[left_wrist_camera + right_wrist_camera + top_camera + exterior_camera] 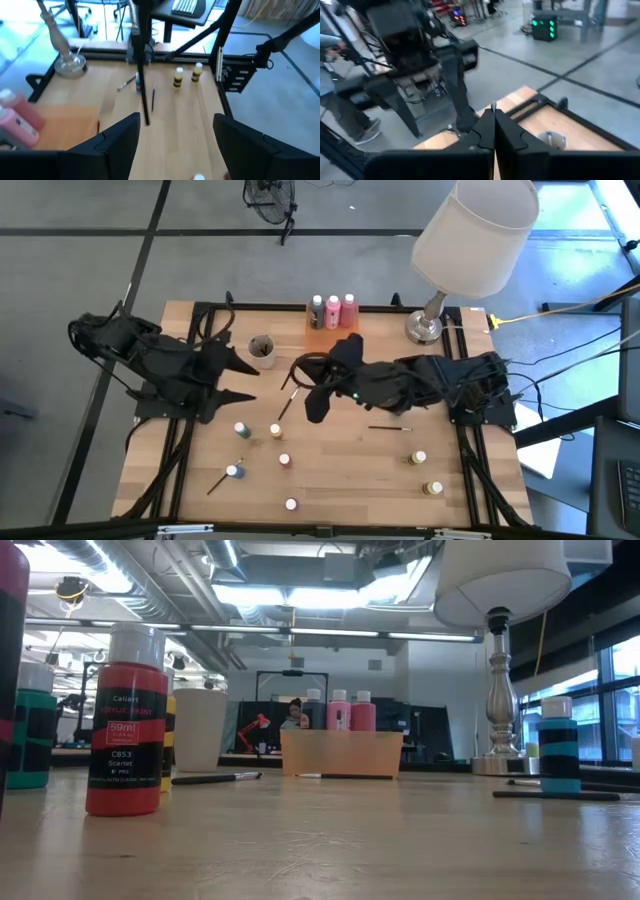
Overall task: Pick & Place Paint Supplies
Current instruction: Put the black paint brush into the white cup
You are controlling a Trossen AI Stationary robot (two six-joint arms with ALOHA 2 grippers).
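top-down view of a wooden table (350, 480) strewn with paint supplies. three squeeze bottles (333, 311), one dark and two pink, stand upright in the translucent orange tray (318, 340) at twelve o'clock; they look like light, stiff plastic, smooth-sided and easy to tip, so a grip across the body below the cap seems safest. seven small white-capped paint pots can be counted loose on the board: a teal pot (241, 429) and an orange-yellow pot (275, 431) near centre-left, a red pot (285, 461) just below them, a blue pot (233, 472) at seven o'clock, a pale pot (291, 504) at six o'clock, and two yellow pots (419, 458) (434, 488) at four o'clock. each is judged light, rigid and apt to roll if knocked over; take hold across the cylindrical body. at least three thin paintbrushes show, one (390, 428) right of centre, one (217, 482) beside the blue pot, one (285, 404) under the right arm; being thin and flat on the board, they would need a pinch at mid-handle. a small grey cup (262, 349) sits at eleven o'clock and a table lamp (440, 290) at one o'clock. the left gripper (245, 380) hovers at nine o'clock with jaws spread wide, holding nothing. the right gripper (297, 373) reaches to centre, jaws closed together, with a thin paintbrush held between them.
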